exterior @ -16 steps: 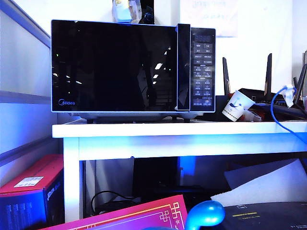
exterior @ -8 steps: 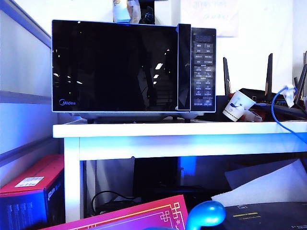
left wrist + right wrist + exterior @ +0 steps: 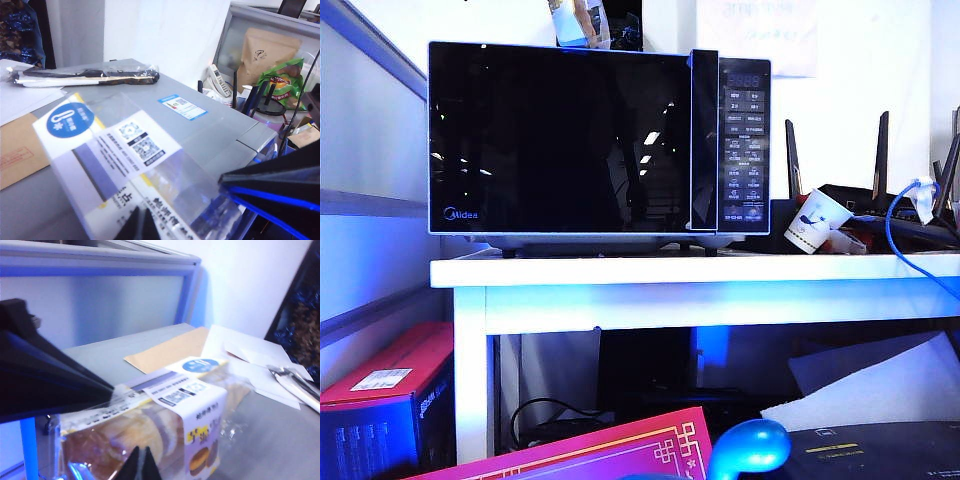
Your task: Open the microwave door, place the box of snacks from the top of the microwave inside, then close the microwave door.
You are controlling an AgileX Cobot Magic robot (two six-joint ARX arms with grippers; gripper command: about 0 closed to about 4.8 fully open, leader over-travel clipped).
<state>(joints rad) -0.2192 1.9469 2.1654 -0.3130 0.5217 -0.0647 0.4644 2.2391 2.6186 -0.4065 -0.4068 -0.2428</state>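
Observation:
The black microwave (image 3: 598,140) stands on the white table (image 3: 700,270) with its glossy microwave door (image 3: 560,140) shut. On its grey top (image 3: 210,130) the clear box of snacks (image 3: 117,150) with a round blue sticker is tipped up on edge; only its lower part (image 3: 578,22) shows in the exterior view. My left gripper (image 3: 141,227) is shut, its tips pressed against one face of the box. My right gripper (image 3: 141,465) is also shut, with its tips against the opposite face (image 3: 165,425). Each wrist view shows the other arm as a dark wedge beside the box.
A bagged black utensil (image 3: 85,76), a brown envelope (image 3: 20,150) and white papers (image 3: 250,360) lie on the microwave top. A paper cup (image 3: 815,222), router antennas (image 3: 880,150) and a blue cable (image 3: 895,230) crowd the table's right. A red box (image 3: 380,400) sits below.
On the microwave top the box of snacks has tipped over further and shifted a little. The door stays shut.

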